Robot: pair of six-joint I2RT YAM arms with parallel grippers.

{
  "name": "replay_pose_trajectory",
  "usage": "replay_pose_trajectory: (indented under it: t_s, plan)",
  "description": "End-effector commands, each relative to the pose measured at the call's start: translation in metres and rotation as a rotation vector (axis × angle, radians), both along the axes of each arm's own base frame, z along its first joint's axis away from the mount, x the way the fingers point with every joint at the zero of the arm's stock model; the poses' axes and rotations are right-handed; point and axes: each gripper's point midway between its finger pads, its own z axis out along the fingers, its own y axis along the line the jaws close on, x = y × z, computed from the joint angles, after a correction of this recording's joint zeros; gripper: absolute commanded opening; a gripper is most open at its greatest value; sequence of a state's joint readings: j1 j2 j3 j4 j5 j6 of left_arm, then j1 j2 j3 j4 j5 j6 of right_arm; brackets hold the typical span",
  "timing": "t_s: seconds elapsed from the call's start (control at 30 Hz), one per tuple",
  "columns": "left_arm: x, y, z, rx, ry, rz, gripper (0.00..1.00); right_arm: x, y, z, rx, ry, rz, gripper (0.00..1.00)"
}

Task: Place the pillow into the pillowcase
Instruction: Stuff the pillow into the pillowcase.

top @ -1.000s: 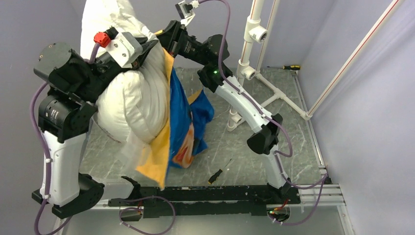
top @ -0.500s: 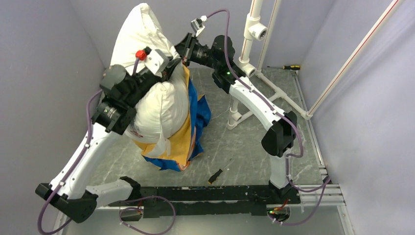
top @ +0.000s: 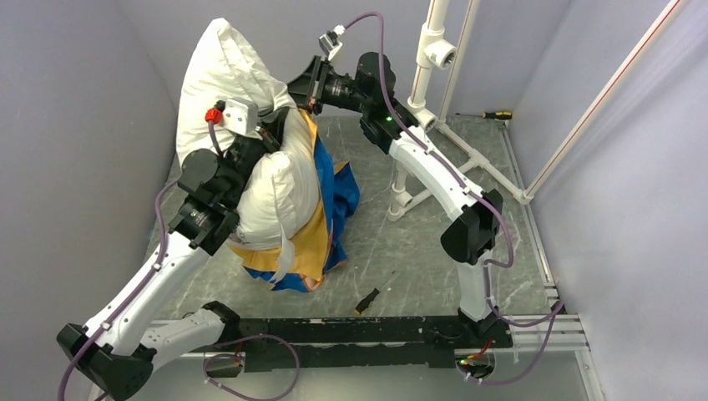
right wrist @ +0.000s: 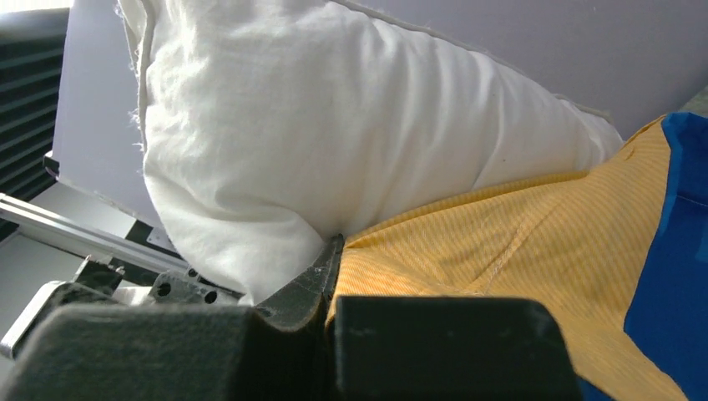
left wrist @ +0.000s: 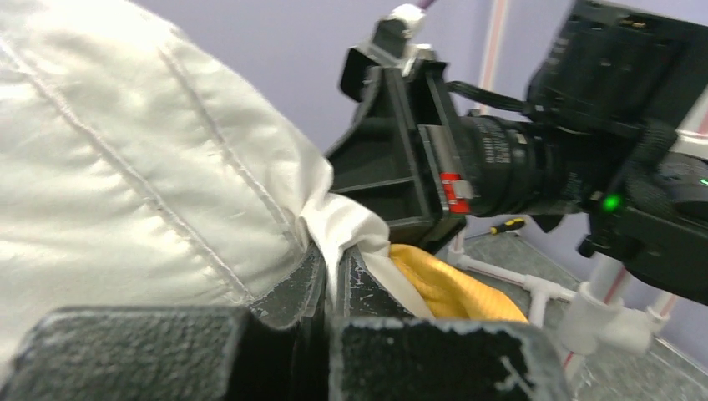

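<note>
The plump white pillow [top: 230, 75] stands up on end at the back left, its upper half sticking out of the pillowcase [top: 321, 196]. The pillowcase hangs beside and below it, orange-yellow inside and blue outside, with its bottom on the table. My left gripper [top: 271, 127] is shut on a fold of white pillow [left wrist: 125, 150] fabric, right next to the orange pillowcase [left wrist: 442, 288] edge. My right gripper [top: 302, 90] faces it from the right, shut on the orange pillowcase [right wrist: 501, 242] rim just under the pillow [right wrist: 334, 125]. The two grippers [left wrist: 338, 271] [right wrist: 332, 255] are nearly touching.
A white pipe frame [top: 434, 58] stands at the back right, with a yellow-handled screwdriver [top: 497, 114] lying behind it. A small black tool [top: 367, 298] lies on the grey table near the front rail. Purple walls close in on the left, back and right.
My left arm has moved lower, carrying the pillow down. The right gripper followed down. The pillowcase has bunched lower around the pillow.
</note>
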State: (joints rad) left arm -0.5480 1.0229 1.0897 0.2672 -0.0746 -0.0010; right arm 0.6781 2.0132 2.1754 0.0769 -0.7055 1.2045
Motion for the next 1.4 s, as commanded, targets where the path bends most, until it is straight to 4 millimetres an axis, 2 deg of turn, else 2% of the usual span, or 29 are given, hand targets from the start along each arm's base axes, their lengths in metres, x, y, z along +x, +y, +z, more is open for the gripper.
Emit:
replay_pose_trajectory:
  t_s: [0.0, 0.1, 0.17, 0.27, 0.3, 0.37, 0.53, 0.63, 0.7, 0.77, 0.8, 0.9, 1.03, 1.2, 1.37]
  plan:
    - [0.037, 0.072, -0.173, 0.281, 0.532, 0.423, 0.0, -0.094, -0.036, 0.122, 0.264, -0.32, 0.167, 0.0]
    - [0.038, 0.088, -0.177, 0.239, 0.584, 0.462, 0.0, -0.096, -0.036, 0.128, 0.293, -0.342, 0.184, 0.0]
    - [0.037, 0.107, -0.186, 0.194, 0.66, 0.527, 0.0, -0.095, -0.035, 0.129, 0.296, -0.35, 0.184, 0.02]
    - [0.034, 0.131, -0.184, 0.145, 0.703, 0.611, 0.0, -0.087, -0.032, 0.124, 0.274, -0.356, 0.145, 0.15]
    - [0.034, 0.133, -0.181, 0.14, 0.693, 0.609, 0.0, -0.082, -0.03, 0.119, 0.254, -0.361, 0.125, 0.24]
    - [0.035, 0.134, -0.176, 0.138, 0.669, 0.589, 0.0, -0.066, -0.028, 0.107, 0.195, -0.358, 0.062, 0.36]
    - [0.034, 0.135, -0.195, 0.152, 0.732, 0.57, 0.0, -0.019, -0.039, 0.079, 0.077, -0.263, -0.114, 0.5]
    - [0.03, 0.138, -0.199, 0.142, 0.733, 0.577, 0.0, 0.003, -0.045, 0.045, -0.071, -0.177, -0.196, 0.54]
    - [0.029, 0.14, -0.199, 0.138, 0.724, 0.577, 0.0, 0.01, -0.052, 0.014, -0.199, -0.152, -0.259, 0.6]
    - [0.028, 0.142, -0.199, 0.14, 0.72, 0.573, 0.0, 0.009, -0.057, -0.022, -0.303, -0.112, -0.262, 0.64]
    - [0.028, 0.143, -0.198, 0.143, 0.719, 0.572, 0.0, 0.008, -0.059, -0.047, -0.358, -0.072, -0.252, 0.66]
    - [0.028, 0.145, -0.191, 0.142, 0.697, 0.582, 0.0, -0.005, -0.058, -0.093, -0.432, 0.003, -0.182, 0.73]
    - [0.028, 0.145, -0.184, 0.138, 0.663, 0.57, 0.0, -0.024, -0.046, -0.133, -0.49, 0.086, -0.091, 0.76]
    - [0.026, 0.141, -0.181, 0.143, 0.667, 0.542, 0.0, -0.031, -0.036, -0.173, -0.508, 0.191, -0.021, 0.77]
    - [0.025, 0.14, -0.175, 0.142, 0.643, 0.532, 0.0, -0.039, -0.026, -0.201, -0.452, 0.292, 0.054, 0.77]
